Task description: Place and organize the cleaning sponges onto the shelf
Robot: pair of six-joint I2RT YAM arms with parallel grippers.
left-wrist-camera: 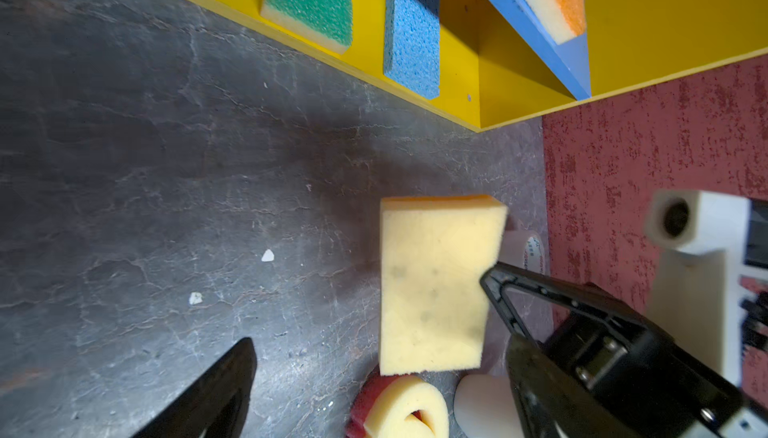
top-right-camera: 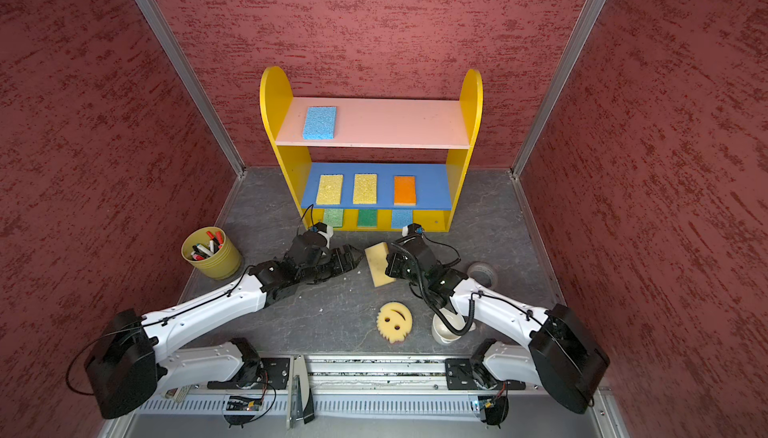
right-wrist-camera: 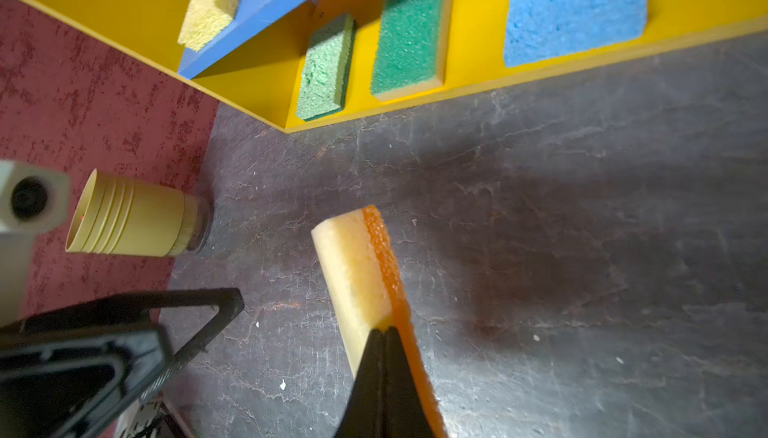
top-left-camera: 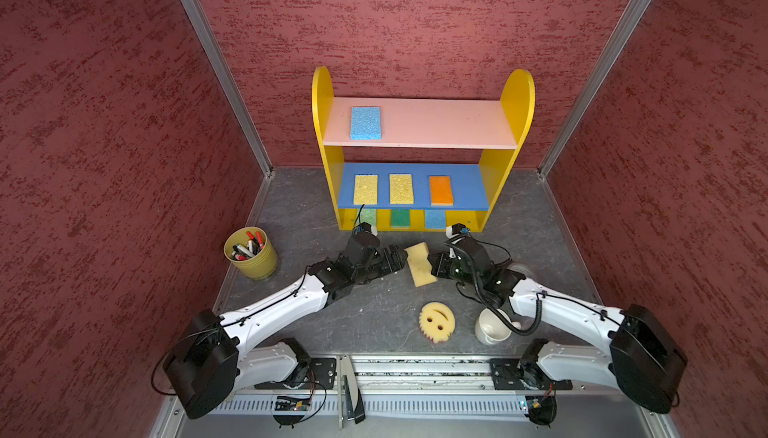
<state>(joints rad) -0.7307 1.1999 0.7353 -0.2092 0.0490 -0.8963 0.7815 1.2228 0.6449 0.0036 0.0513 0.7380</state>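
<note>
- As the right gripper [right-wrist-camera: 384,334] clamps one long side, we see the held sponge [top-left-camera: 420,264], pale foam with an orange face, lifted off the bench [top-left-camera: 365,311] just in front of the shelf [top-left-camera: 322,95].
- The left gripper [top-left-camera: 403,258] is spread wide and empty, just beside that sponge.
- The shelf stands at the bench's back edge; its pink top board carries the top blue sponge [top-left-camera: 365,123] near the left end.
- Its blue middle board carries a yellow sponge [top-left-camera: 365,189], a second yellow sponge [top-left-camera: 401,188] and an orange sponge [top-left-camera: 441,190].
- Its yellow base holds a light green sponge [top-left-camera: 368,216], a dark green sponge [top-left-camera: 400,218] and a lower blue sponge [top-left-camera: 435,219].
- The smiley sponge [top-left-camera: 436,321] lies near the bench's front edge, beside the upright white mug [top-left-camera: 482,330].
- Near the left edge, the yellow cup [top-left-camera: 257,263] holds markers [top-left-camera: 248,245].
</note>
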